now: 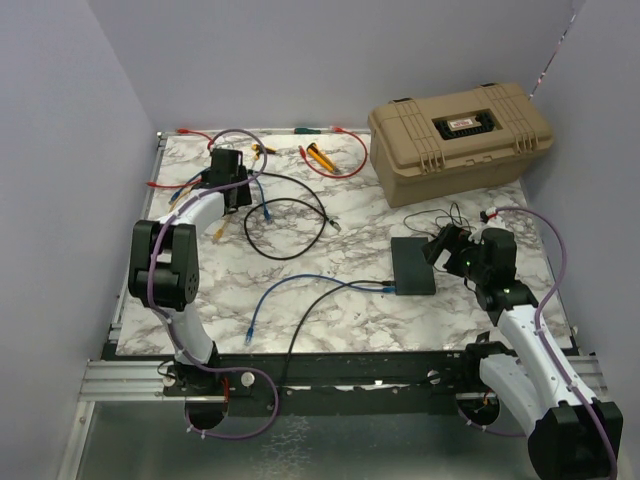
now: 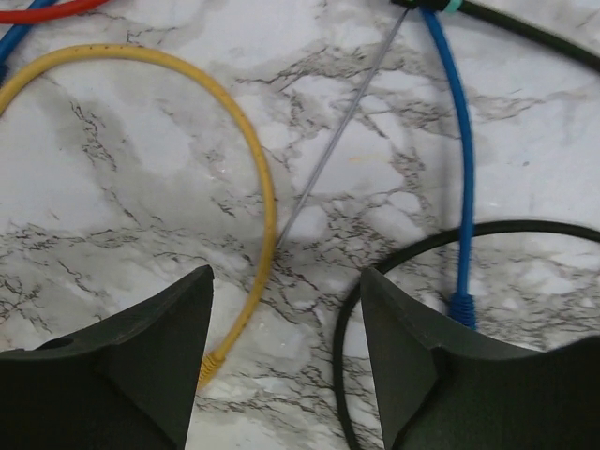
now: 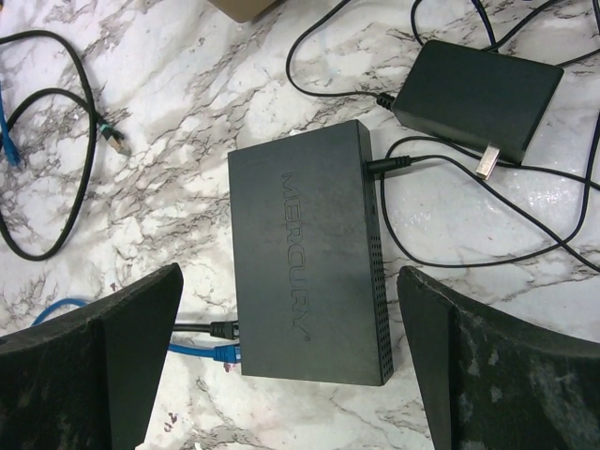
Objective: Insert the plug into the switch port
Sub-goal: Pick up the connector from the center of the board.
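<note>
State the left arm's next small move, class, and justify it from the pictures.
Probably lower the left gripper and shut on the yellow cable's plug. Its jaws stand open and empty, and that loose plug lies between them, close beside one of them, so a short descent should bring it into the grasp.

Open desk (image 3: 169,187) runs along the switch's (image 3: 305,253) port edge, except one end crowded by a black cable (image 3: 202,327) and a blue cable (image 3: 192,349); the adapter (image 3: 473,94) sits near the opposite corner.

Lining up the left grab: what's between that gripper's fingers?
Left wrist view: the yellow cable's plug end and a black cable's bend sit inside the left gripper.
</note>
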`<action>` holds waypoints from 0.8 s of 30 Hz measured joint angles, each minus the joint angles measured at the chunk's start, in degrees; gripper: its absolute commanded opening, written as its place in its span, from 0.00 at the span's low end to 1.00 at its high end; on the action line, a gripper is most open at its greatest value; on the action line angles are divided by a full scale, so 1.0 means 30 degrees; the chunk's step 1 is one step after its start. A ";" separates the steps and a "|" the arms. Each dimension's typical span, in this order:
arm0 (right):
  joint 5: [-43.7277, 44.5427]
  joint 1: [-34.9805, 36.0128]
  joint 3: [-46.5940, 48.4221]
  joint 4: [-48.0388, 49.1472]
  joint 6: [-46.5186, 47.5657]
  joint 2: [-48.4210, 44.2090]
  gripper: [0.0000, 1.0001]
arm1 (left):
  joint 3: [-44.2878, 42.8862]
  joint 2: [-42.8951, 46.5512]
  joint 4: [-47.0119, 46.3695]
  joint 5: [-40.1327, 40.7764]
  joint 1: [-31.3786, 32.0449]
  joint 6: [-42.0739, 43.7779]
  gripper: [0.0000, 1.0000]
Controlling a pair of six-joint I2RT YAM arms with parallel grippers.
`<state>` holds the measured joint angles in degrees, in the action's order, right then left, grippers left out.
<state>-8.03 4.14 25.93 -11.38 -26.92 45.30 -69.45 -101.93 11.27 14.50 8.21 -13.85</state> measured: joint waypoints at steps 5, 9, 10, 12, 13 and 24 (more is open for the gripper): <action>0.0036 0.0000 -0.0022 -0.0015 -0.0007 -0.0036 1.00 | -0.0743 -0.1821 0.1122 -0.0430 -0.1166 0.1370 0.49; 0.0087 0.0000 -0.0029 -0.0015 -0.0015 -0.0029 1.00 | -0.1107 -0.2659 0.1865 -0.0459 -0.1362 0.2142 0.46; 0.0102 0.0000 -0.0029 -0.0015 -0.0015 -0.0029 1.00 | -0.1166 -0.2776 0.1938 -0.0488 -0.1362 0.2266 0.46; 0.0175 0.0000 -0.0029 -0.0015 -0.0015 -0.0029 1.00 | -0.1311 -0.3031 0.2135 -0.0503 -0.1377 0.2528 0.45; 0.0211 0.0000 -0.0029 -0.0015 -0.0015 -0.0029 1.00 | -0.1333 -0.3126 0.2186 -0.0503 -0.1377 0.2616 0.44; 0.0284 0.0000 -0.0029 -0.0007 -0.0015 0.0015 1.00 | -0.1384 -0.3206 0.2608 -0.0765 -0.1413 0.2951 0.20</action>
<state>-7.18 4.14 25.85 -11.40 -26.96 45.34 -73.60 -111.55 19.09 12.21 3.97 -4.99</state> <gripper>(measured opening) 0.998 0.314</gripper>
